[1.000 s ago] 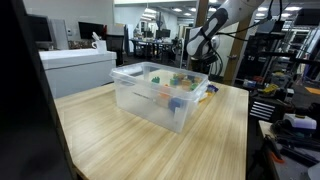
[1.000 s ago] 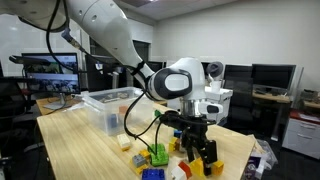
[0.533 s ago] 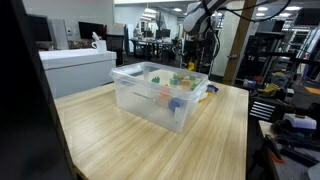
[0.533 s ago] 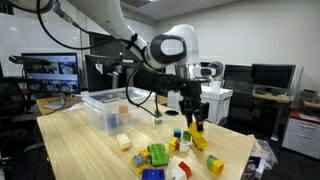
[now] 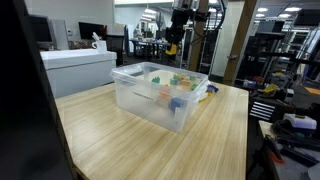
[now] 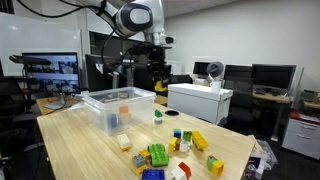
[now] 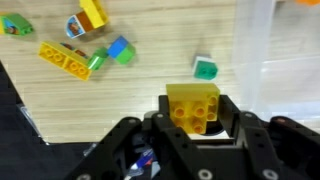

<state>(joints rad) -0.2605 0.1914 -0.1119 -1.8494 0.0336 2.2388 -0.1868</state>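
Yellow block (image 7: 193, 105): clamped in gripper (image 7: 195, 118), fingers closed on its sides, held high above table just beside bin wall.
Table (image 6: 75, 150): light wood, largest thing in scene.
Bin (image 6: 100, 112): clear plastic, on table's left part, few blocks inside.
Loose blocks (image 6: 158, 155): scattered on table right of bin, nearer camera.
Teal block (image 7: 205, 69): lies alone on table, near bin wall, below gripper.

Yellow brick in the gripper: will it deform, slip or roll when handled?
The yellow brick looks like rigid plastic, so probably stiff and light. Its flat sides, clamped by the gripper, suggest no rolling; the glossy surface might slip.
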